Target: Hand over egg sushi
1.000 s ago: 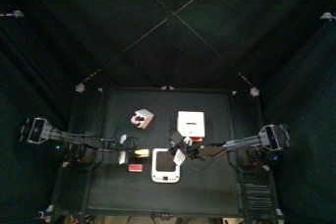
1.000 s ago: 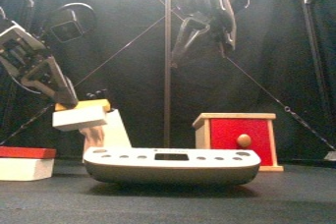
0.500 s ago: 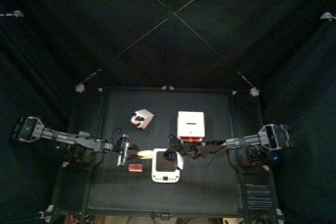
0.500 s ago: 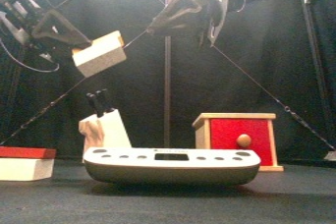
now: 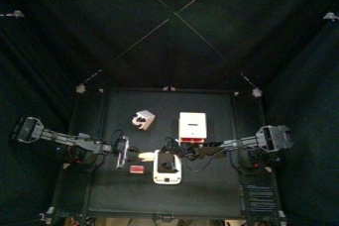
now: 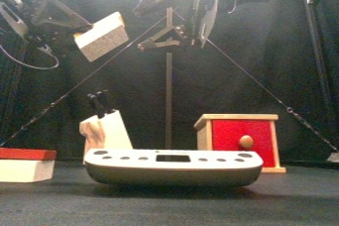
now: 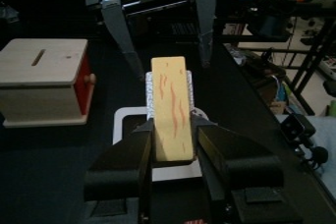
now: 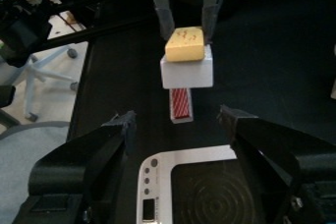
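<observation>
Egg sushi [image 7: 174, 105] sits clamped in our left claw [image 7: 175, 159] while our right claw [image 8: 184, 130] gapes empty, so handover is yet to come

From my feed: black curtains [image 5: 54, 61] all round the small black worktop [image 5: 219, 106], with bright light overhead up front.
</observation>
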Controlling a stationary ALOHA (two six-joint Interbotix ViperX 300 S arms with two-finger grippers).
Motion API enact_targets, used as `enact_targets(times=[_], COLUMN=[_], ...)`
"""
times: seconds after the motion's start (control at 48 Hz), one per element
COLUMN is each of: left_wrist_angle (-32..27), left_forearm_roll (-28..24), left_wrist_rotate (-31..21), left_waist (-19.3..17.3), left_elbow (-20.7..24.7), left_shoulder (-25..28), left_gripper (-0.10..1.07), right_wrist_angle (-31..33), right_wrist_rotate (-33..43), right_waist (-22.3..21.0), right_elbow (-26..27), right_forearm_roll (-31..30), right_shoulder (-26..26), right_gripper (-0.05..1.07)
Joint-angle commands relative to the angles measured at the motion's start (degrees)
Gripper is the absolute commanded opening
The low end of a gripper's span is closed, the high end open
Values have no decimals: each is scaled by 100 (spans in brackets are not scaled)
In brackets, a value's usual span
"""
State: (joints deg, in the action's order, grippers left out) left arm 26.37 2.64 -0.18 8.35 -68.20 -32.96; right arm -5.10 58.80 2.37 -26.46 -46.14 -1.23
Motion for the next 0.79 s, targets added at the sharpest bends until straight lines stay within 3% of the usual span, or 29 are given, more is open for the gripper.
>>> enact_targets(times=[0.0,0.438,0.771], left_wrist_angle=[70,606,624], left_forearm_roll=[0,396,615], left_wrist_rotate=[0,0,0], left_waist=[18,18,18], left_elbow=[149,229,246], left_shoulder=[35,105,158], left_gripper=[33,32,32], right_wrist_angle=[0,0,0], right_wrist_rotate=[0,0,0], right_waist=[-79,-272,-316], right_elbow=[229,413,501], right_forearm_roll=[-26,-9,-26], right_shoulder=[-70,176,176], right_gripper=[98,98,98])
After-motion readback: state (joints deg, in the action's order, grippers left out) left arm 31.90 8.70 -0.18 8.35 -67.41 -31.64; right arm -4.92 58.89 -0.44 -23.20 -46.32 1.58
